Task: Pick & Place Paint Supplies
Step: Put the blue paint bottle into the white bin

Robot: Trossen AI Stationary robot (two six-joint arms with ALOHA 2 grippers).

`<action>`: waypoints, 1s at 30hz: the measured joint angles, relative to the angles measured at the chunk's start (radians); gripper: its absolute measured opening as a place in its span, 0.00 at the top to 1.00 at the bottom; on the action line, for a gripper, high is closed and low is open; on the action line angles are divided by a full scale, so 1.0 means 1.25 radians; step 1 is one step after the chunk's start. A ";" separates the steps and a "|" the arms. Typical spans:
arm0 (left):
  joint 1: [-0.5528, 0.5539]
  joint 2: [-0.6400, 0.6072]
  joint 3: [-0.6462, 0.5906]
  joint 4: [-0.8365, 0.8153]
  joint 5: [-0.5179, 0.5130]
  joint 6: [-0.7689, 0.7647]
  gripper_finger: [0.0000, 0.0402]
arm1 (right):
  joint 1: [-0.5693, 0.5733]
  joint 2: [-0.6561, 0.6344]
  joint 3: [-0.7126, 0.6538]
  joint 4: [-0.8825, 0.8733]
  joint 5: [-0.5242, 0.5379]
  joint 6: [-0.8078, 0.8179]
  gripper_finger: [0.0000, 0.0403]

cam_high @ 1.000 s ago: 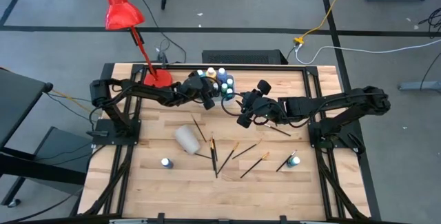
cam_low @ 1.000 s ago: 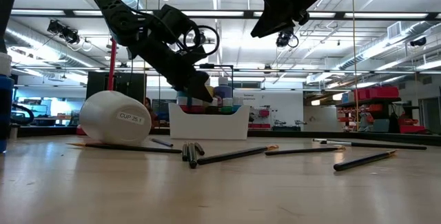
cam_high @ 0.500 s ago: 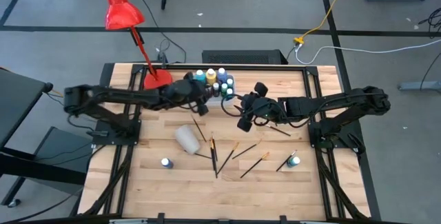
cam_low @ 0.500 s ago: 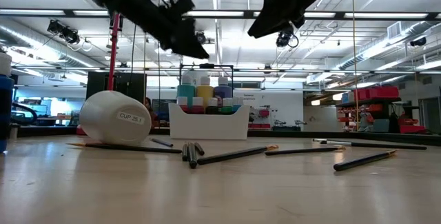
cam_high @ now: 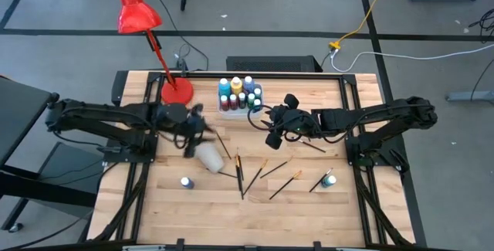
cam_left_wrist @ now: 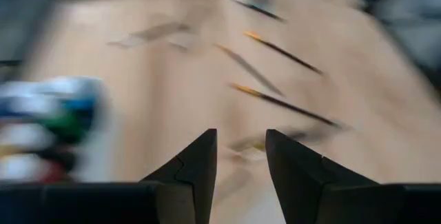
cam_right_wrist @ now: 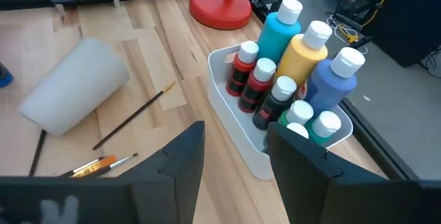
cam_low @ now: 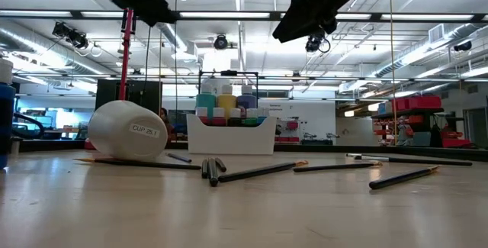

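A white tray at the table's far middle holds several upright paint bottles. Two more bottles stand near the front. Several paintbrushes lie flat in the middle, also in the low view. My left gripper hangs open and clear of everything, left of the tray and above a fallen white cup. Right of the tray, in the air, my right gripper is open with nothing between its fingers.
The white cup lies on its side left of the brushes. A red desk lamp stands with its base at the far left, beside the tray. Bare wood lies along the near edge.
My left gripper has drawn back from the tray toward the table's left edge and risen, tipping from steeply down toward level; it now hangs over the cup. The tray's bottles, which it covered, show in full. My right gripper has stayed in place.
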 joint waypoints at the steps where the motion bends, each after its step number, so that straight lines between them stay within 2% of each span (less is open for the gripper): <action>1: -0.009 -0.005 -0.004 -0.017 0.052 0.012 0.67 | 0.000 0.000 0.000 0.001 0.000 0.000 0.59; 5: -0.041 -0.018 -0.050 -0.015 0.272 0.095 0.68 | 0.000 0.000 0.000 0.003 0.001 -0.002 0.59; 8: -0.063 -0.020 -0.092 0.033 0.378 0.119 0.69 | 0.000 0.000 -0.006 0.017 0.001 -0.003 0.59; 19: -0.133 -0.020 -0.232 0.161 0.421 0.143 0.70 | 0.000 0.000 -0.031 0.095 0.001 -0.032 0.59; 25: -0.160 -0.020 -0.280 0.166 0.484 0.186 0.70 | 0.000 0.000 -0.031 0.139 0.001 -0.034 0.59; 30: -0.170 -0.020 -0.281 0.138 0.489 0.221 0.70 | 0.000 0.000 -0.031 0.158 0.000 -0.005 0.59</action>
